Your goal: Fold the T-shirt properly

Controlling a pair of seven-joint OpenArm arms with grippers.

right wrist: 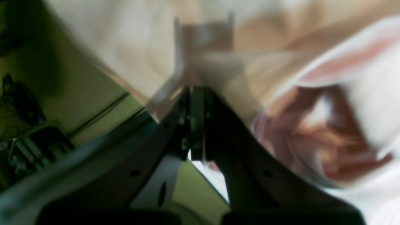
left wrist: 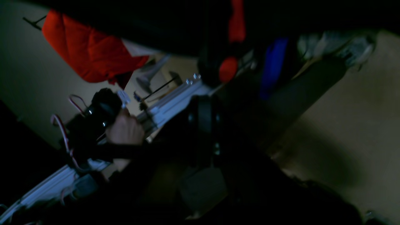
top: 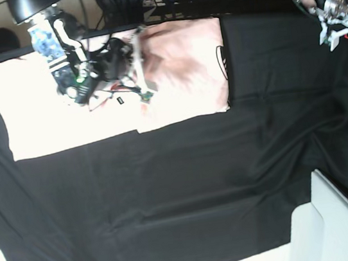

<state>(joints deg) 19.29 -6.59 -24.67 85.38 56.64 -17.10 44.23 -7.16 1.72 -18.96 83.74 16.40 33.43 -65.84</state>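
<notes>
No text, label, brand or number reads clearly in any view. In the base view, a small black mark sits at the 3 o'clock edge of the pink T-shirt point(top: 179, 71), cut off by a fold and too small to read. Both wrist views are too blurred for lettering.

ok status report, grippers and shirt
Right gripper shut, over the T-shirt, grip unclear. Left gripper shut, empty, off to the side. T-shirt spread on black cloth. Nothing in the way.
</notes>
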